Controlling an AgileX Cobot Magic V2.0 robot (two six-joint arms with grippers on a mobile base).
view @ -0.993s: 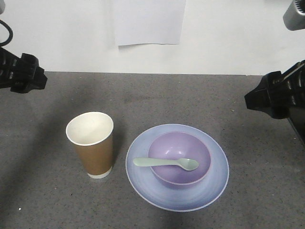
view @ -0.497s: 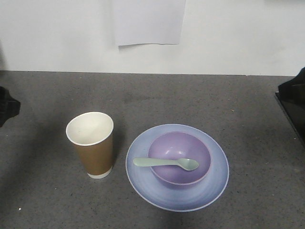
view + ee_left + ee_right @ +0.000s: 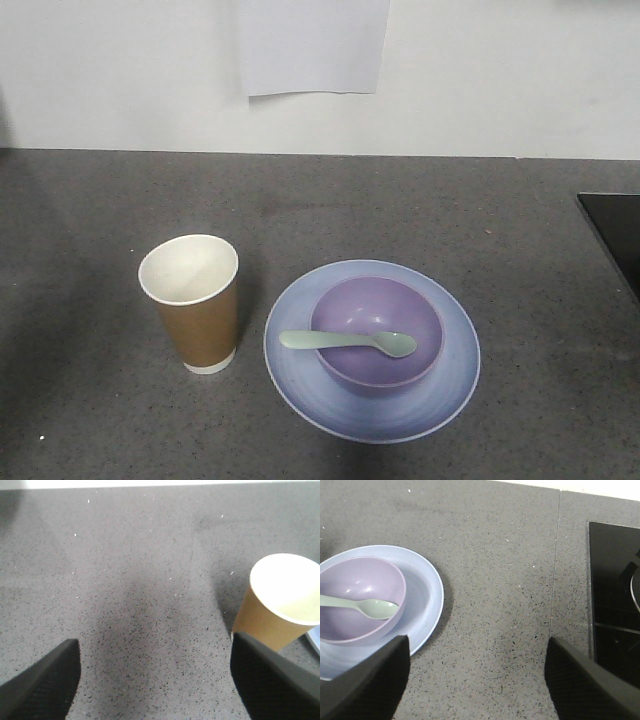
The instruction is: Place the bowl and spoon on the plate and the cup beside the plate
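From where I stand the setting looks finished. Farthest left, the left gripper (image 3: 152,680) hangs above bare grey counter (image 3: 130,580) with its two dark fingers spread wide and nothing between them. The cup (image 3: 280,602) stands upright ahead of it and off to its right, just past the right-hand finger and apart from it; I'd guess it was set there so that it keeps clear of the plate. In the front view the cup (image 3: 192,300) sits close beside the plate (image 3: 300,385) on that plate's left, with a narrow strip of counter showing between them.

The bowl (image 3: 376,332) rests inside the plate, and the spoon (image 3: 348,342) lies across the bowl, handle poking out over the left rim and scoop down in the hollow. That seems a stable way to leave it.

On the right, the right gripper (image 3: 477,680) is likewise spread wide and holds nothing. The plate (image 3: 427,587), bowl (image 3: 360,587) and spoon (image 3: 367,607) lie ahead of it and to its left, beyond the left finger. A black inset panel (image 3: 615,590) sits ahead to its right; the counter between is bare, which gives that arm its open room. Neither arm shows in the front view.
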